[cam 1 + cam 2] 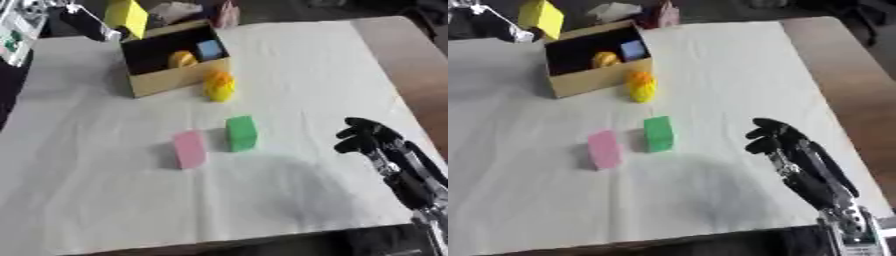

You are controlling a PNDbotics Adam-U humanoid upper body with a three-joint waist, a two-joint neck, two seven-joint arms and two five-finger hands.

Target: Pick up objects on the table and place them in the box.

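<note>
The right robot hand is hovering with open fingers, grasping nothing, staying nearly still, with the green block lying just to its left beside the pink block; the cardboard box is sitting far ahead-left.

**What can't be made out**

Right arm runs off the bottom-right corner; elbow & above cut off. Right hand: dark fingers stand apart, open and gripping nothing.

Left arm only partly in view at top left; its hand is holding a yellow block up in the air.

Box: inside mostly in shadow. An orange thing & a blue thing show in part, shapes unclear.

Clutter at the far table edge too blurred to name. White device cut by left edge.
</note>
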